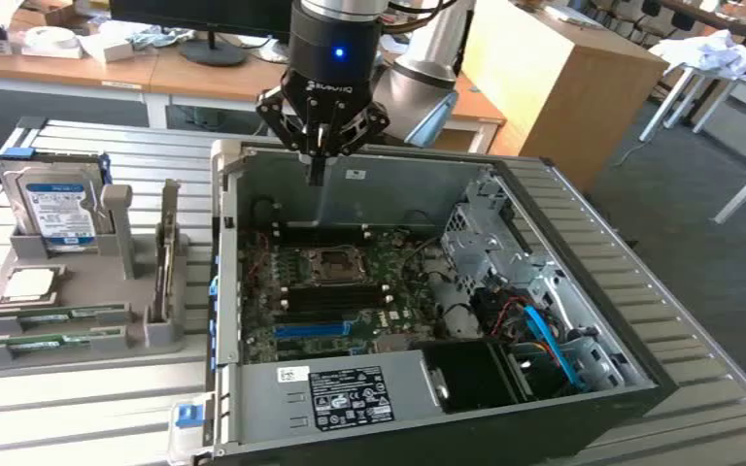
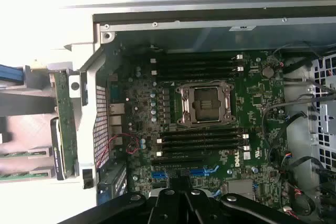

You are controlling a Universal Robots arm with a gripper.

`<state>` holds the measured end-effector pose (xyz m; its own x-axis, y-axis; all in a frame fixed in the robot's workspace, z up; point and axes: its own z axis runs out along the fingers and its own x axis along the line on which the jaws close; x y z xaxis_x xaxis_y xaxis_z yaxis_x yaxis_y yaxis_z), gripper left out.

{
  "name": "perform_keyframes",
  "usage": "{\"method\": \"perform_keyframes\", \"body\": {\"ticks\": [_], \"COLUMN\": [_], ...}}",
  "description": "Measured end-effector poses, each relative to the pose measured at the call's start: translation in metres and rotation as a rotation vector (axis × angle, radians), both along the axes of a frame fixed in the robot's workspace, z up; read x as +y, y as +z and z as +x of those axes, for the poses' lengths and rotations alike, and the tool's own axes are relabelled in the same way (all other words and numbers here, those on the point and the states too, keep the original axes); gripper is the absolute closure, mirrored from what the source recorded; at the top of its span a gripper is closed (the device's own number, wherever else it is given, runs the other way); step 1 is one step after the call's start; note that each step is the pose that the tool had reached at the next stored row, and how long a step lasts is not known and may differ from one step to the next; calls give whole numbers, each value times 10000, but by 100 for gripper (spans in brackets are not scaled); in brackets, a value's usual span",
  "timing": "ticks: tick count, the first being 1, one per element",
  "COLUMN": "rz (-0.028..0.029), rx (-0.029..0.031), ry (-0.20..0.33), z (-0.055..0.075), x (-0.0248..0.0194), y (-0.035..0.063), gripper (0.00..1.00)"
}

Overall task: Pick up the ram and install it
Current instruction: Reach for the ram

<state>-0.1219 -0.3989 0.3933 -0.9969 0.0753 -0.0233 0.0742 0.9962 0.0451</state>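
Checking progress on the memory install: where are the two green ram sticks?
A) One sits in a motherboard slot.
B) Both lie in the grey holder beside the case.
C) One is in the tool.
B: one ram stick and the second stick lie in the grey holder, and the shut tool above the case holds nothing.

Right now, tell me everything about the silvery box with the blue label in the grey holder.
It is a silvery metal hard drive with a blue and white label and blue plastic strips along both sides. It stands upright on its edge in a slot of the grey plastic holder, at the exterior view's left, apart from the open computer case. Nothing else touches it.
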Motion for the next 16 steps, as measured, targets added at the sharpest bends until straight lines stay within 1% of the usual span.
{"method": "perform_keyframes", "body": {"ticks": [12, 16], "rz": [1, 0], "rx": [-1, -1], "ry": [-1, -1], "z": [-3, -49], "x": [0, 0], "y": [-1, 0], "gripper": [90, 90]}}
